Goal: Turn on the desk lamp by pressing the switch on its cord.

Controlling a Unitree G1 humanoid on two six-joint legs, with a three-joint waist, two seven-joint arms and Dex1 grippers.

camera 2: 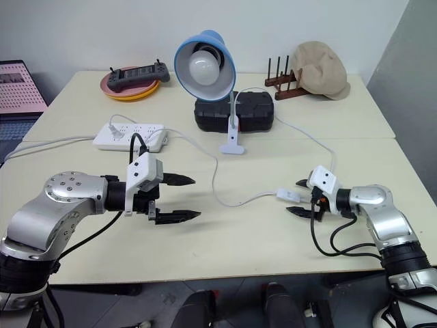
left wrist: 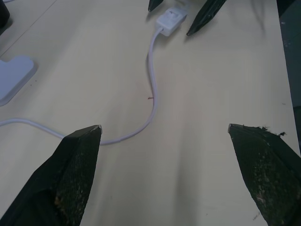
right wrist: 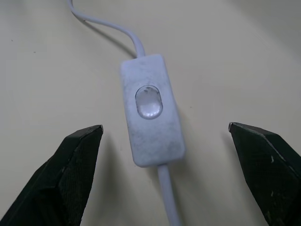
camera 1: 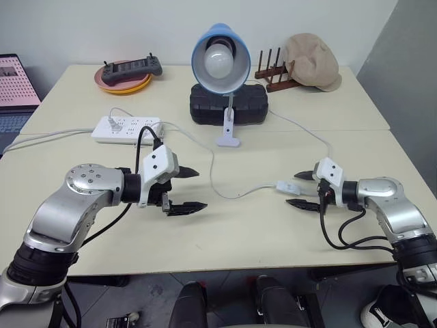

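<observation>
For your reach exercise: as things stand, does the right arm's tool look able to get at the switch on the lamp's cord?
Probably yes. The right tool stands open with the switch lying between its fingers on bare table, nothing in the way.

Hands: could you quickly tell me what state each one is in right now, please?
Left hand: open, holding nothing.
Right hand: open, empty, fingers either side of the switch.
</observation>
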